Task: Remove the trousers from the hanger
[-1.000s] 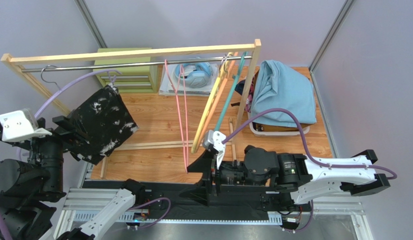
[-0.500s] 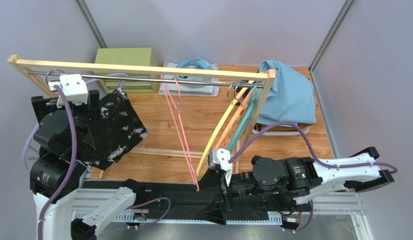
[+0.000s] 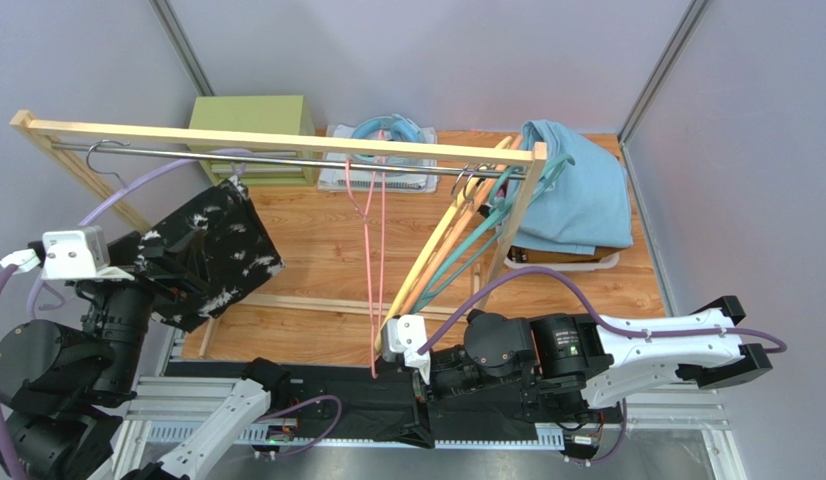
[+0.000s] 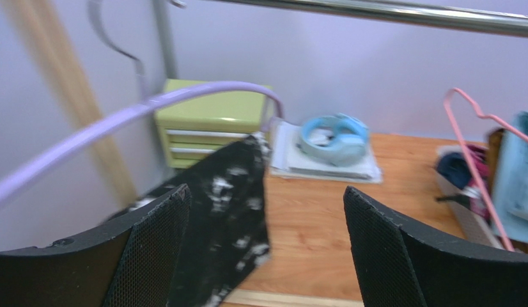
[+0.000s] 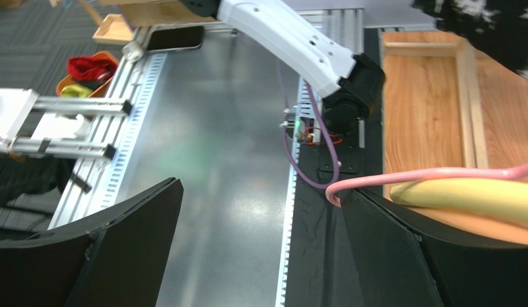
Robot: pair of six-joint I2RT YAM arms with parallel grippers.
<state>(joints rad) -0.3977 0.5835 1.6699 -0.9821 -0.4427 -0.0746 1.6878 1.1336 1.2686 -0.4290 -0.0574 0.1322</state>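
At nine o'clock on the counter [image 3: 317, 240], the left jaws had dropped from the rail [image 3: 287, 157] and gaped empty — the right jaws too — leaving the speckled black trousers [image 3: 209, 255] on their lavender hanger [image 4: 119, 120].

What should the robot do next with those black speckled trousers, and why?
Probably ease the left pincer forward and close it on the black, white-speckled cloth trousers: they hang from the curved lilac hanger, and the pincer stands open close by, holding nothing.
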